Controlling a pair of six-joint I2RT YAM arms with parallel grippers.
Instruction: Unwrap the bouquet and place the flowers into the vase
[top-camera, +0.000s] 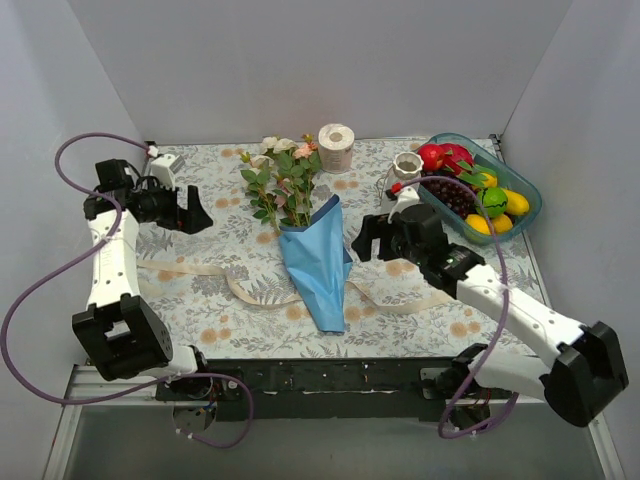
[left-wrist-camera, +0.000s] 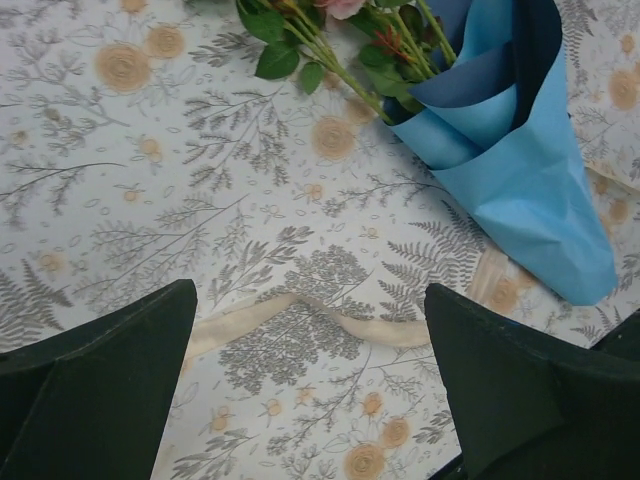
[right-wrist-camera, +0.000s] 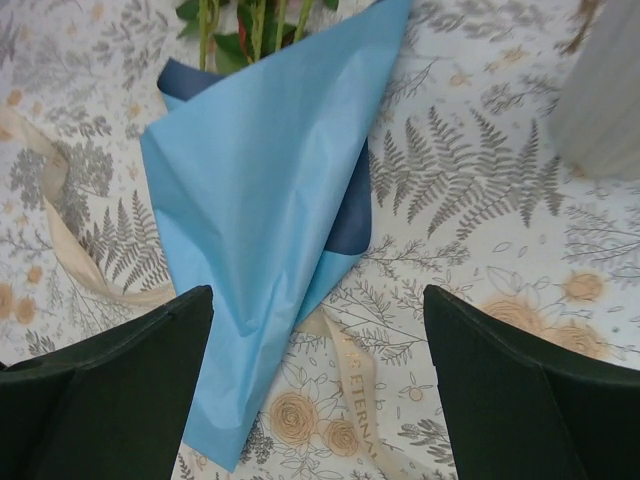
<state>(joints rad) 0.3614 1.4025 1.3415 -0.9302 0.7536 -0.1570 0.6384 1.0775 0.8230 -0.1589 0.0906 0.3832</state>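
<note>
My left gripper (left-wrist-camera: 308, 300) and right gripper (right-wrist-camera: 318, 298) are both spread wide. The bouquet (top-camera: 316, 262) is a smooth blue paper cone, with a flat beige ribbon (top-camera: 192, 268) snaking out toward 9 o'clock.

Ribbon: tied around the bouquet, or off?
Off. The ribbon lies loose on the table, passing under the blue paper, with none looped over it.

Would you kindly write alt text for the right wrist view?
A blue paper wrap lies on a floral tablecloth, green stems poking from its top end and a beige ribbon trailing beneath. The open right gripper hovers above; a white vase edges in at right.
</note>
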